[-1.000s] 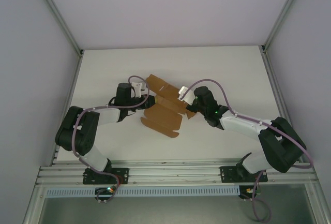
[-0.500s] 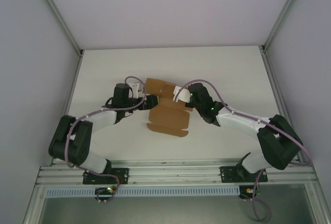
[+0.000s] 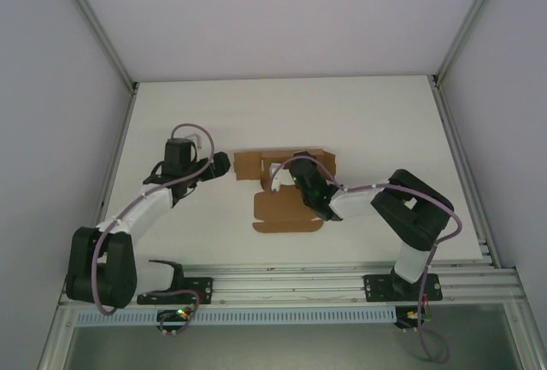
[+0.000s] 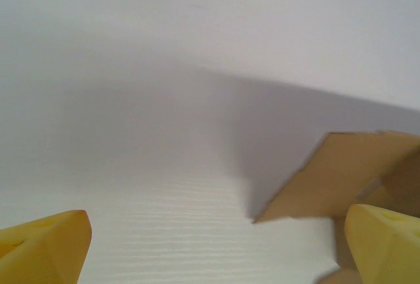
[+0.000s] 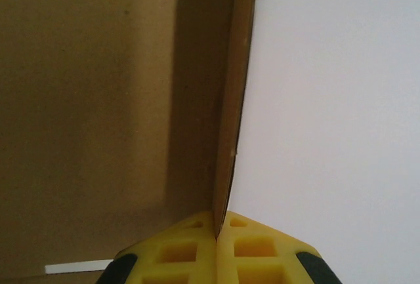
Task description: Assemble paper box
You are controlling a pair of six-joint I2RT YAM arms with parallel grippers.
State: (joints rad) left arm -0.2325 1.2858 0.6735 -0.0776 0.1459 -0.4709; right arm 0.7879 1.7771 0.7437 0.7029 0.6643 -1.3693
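Note:
The paper box [image 3: 284, 211] is a brown cardboard piece with flaps, lying mid-table, partly folded. My right gripper [image 3: 289, 184] reaches into it from the right and is shut on the edge of an upright cardboard wall. In the right wrist view the yellow fingertips [image 5: 190, 251] pinch that thin wall [image 5: 226, 133], and a broad brown panel [image 5: 92, 100] spreads to its left. My left gripper [image 3: 222, 164] sits just left of the box, open and holding nothing. In the left wrist view its fingertips [image 4: 46, 244] stand wide apart, with a box flap [image 4: 341, 179] beside the right one.
The white table [image 3: 385, 122] is walled by grey panels on three sides. An aluminium rail [image 3: 291, 280] runs along the near edge by the arm bases. The right arm's elbow [image 3: 414, 208] is folded close beside the box.
The left gripper opened, let go of the box and drew back to the left. The right gripper turned the box square to the table edge.

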